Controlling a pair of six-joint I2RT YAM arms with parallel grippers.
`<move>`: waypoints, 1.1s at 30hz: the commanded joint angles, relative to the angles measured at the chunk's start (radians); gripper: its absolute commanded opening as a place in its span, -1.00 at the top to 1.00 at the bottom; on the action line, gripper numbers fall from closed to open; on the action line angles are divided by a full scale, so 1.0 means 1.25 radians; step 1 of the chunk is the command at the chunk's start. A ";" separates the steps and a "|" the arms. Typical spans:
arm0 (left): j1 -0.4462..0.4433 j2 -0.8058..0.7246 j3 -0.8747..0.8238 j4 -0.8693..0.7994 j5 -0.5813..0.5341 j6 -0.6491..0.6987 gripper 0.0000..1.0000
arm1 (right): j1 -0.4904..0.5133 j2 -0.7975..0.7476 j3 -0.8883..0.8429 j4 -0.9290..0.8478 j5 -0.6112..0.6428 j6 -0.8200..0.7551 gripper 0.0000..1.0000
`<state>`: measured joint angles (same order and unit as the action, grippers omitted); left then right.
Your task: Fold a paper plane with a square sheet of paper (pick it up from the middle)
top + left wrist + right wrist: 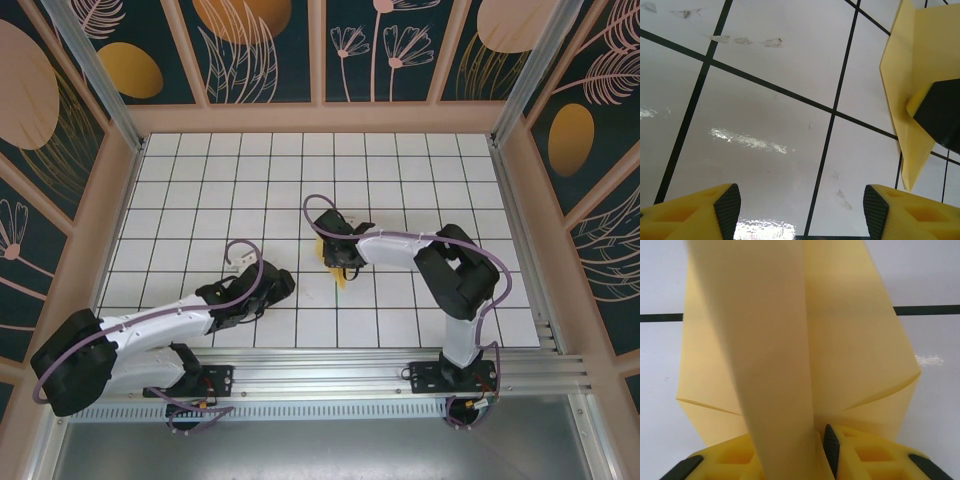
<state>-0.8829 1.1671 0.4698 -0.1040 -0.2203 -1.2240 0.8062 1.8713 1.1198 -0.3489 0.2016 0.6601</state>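
The yellow paper (790, 340) is a narrow folded shape (one pointed tip). The right end effector (824, 450) is letting go of it mid-bench (400, 170).

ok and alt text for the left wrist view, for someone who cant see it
A folded yellow paper with a pointed lower tip is being let go at the right edge by the dark right claw, above a white table with black grid lines. The left claw sits open at the bottom, holding nothing.
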 commanded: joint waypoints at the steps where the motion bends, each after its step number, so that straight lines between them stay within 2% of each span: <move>1: -0.002 0.005 0.022 0.009 -0.001 0.016 -0.37 | 0.002 0.006 0.022 -0.071 0.004 -0.009 0.29; 12: -0.002 0.010 0.028 0.006 0.000 0.022 -0.40 | 0.002 -0.104 0.055 -0.095 -0.004 -0.025 0.06; 21: -0.002 0.025 0.044 0.002 -0.003 0.033 -0.42 | 0.002 -0.178 0.048 -0.097 0.021 -0.030 0.04; 27: -0.002 0.037 0.070 -0.025 -0.026 0.053 -0.42 | 0.002 -0.292 -0.007 -0.070 0.102 -0.032 0.02; 33: -0.002 0.004 0.077 -0.060 -0.086 0.084 -0.51 | -0.001 -0.482 -0.133 -0.025 0.273 -0.022 -0.07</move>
<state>-0.8829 1.2003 0.5446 -0.1265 -0.2634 -1.1629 0.8059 1.3579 1.0130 -0.4015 0.3920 0.6346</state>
